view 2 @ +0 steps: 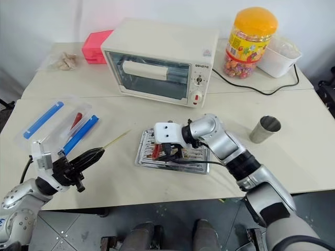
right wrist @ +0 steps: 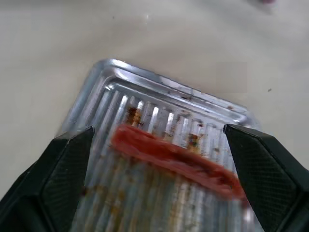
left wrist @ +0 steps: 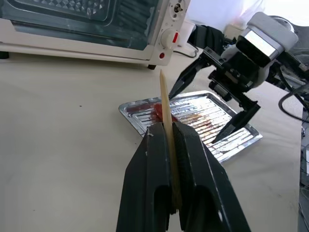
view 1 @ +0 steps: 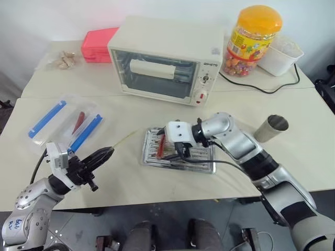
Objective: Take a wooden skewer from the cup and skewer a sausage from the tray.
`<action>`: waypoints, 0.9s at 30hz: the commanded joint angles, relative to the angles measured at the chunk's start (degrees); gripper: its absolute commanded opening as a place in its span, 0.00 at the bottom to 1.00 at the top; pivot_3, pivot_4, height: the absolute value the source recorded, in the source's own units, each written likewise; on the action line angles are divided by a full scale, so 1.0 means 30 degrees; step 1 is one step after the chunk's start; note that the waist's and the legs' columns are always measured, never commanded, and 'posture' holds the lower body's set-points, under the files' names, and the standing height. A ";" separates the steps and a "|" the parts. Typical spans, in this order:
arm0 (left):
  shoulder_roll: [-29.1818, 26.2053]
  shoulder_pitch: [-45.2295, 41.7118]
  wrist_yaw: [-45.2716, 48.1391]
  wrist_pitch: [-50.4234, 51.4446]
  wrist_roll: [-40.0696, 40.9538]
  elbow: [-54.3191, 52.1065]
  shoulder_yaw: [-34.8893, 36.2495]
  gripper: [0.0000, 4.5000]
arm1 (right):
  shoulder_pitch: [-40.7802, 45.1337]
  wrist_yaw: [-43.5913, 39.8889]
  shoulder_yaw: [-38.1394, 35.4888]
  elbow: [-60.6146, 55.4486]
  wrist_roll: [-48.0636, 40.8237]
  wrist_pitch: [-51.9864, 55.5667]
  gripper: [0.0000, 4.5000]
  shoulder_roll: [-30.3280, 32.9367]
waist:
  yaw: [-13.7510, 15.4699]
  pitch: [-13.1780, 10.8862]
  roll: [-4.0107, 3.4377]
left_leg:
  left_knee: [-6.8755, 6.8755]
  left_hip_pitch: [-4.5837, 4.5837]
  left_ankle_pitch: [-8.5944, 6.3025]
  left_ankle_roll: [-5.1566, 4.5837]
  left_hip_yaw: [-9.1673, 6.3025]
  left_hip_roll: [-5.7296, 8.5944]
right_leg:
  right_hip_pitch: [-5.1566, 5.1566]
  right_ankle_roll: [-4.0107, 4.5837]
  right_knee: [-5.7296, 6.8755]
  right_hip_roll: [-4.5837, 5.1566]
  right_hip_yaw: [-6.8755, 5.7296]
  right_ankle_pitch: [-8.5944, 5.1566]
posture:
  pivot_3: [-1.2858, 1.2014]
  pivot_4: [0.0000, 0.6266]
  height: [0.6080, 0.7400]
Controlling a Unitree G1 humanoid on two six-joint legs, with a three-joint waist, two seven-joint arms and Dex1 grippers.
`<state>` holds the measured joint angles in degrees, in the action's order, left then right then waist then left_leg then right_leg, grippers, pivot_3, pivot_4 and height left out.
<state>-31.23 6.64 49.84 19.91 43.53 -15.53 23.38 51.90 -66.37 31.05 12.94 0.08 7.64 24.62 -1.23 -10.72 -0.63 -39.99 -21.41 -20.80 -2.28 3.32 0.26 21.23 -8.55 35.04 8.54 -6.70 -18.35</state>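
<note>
From the head cameras, the left gripper [view 1: 102, 155] sits low at the table's near left, its fingers clamped together on the wooden skewer [view 1: 124, 139], whose pale tip points past the tray [view 1: 151, 160]. The right gripper [view 2: 168, 152] hangs over the tray's left end with its fingers spread wide, holding nothing. The sausage [view 2: 156, 150] lies in that end of the tray, just below the fingers. The cup [view 1: 271, 128] stands upright at the right of the table, well apart from both arms; a toaster oven [view 1: 167, 60] and a candy jar [view 1: 252, 40] sit behind.

In the left wrist view the skewer [left wrist: 166, 116] rises straight out from between the shut fingers, its shaft passing in front of the red sausage [left wrist: 158, 110] at the tray's left end. The right gripper [left wrist: 215, 108] stands open above the metal.

In the right wrist view the sausage [right wrist: 178, 160] lies aslant across the ridged bottom, between the two parted fingers and touching neither.

The sausage is probably light, soft and greasy — apt to roll or slide on the ridges if pushed from its end. A grip across its middle, firm but gentle, should steady it. The skewer is thin and stiff yet easily snapped, so it wants a straight push along its own length.
</note>
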 commanded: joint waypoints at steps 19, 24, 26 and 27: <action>0.0347 -0.0746 -0.0026 -0.0495 -0.0051 0.0307 -0.0047 0.00 | 0.4945 -0.5401 -0.0342 0.8924 0.1780 -0.3145 0.72 -0.2080 | -0.0290 -0.0002 -0.0004 | 0.0008 -0.0003 -0.0002 0.0004 -0.0035 -0.0006 | 0.0063 0.0000 0.0124 0.0004 0.0016 0.0000 | 0.52 0.24 1.00; 0.0421 -0.0478 0.0017 -0.0568 -0.0060 0.0205 -0.0142 0.00 | 0.4699 -0.5311 -0.0522 0.7812 0.1878 -0.1586 0.72 -0.2103 | -0.0283 -0.0004 -0.0007 | 0.0007 -0.0003 -0.0005 0.0009 -0.0052 -0.0002 | 0.0067 0.0000 0.0141 0.0005 0.0024 0.0000 | 0.52 0.24 1.00; 0.0409 -0.0468 0.0066 -0.0557 -0.0024 0.0198 -0.0174 0.00 | 0.4621 -0.5235 -0.0577 0.7480 0.1910 -0.1116 0.60 -0.2071 | -0.0293 -0.0004 -0.0007 | 0.0009 -0.0004 -0.0006 0.0011 -0.0050 -0.0003 | 0.0075 0.0000 0.0147 0.0005 0.0024 0.0000 | 0.52 0.24 1.00; 0.0386 -0.0503 0.0101 -0.0554 -0.0028 0.0235 -0.0195 0.00 | 0.4543 -0.5409 -0.0486 0.7298 0.1976 -0.1168 0.52 -0.1919 | -0.0292 -0.0004 -0.0008 | 0.0008 -0.0003 -0.0007 0.0012 -0.0052 -0.0004 | 0.0078 0.0000 0.0153 0.0005 0.0023 0.0000 | 0.52 0.24 1.00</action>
<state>-30.06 4.96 49.78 19.25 43.34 -13.86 22.42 65.41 -81.95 31.01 37.53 6.05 3.67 18.60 -2.10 -10.74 -0.65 -39.97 -21.42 -20.82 -2.24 3.16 0.25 21.46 -8.55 35.51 8.55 -6.63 -18.35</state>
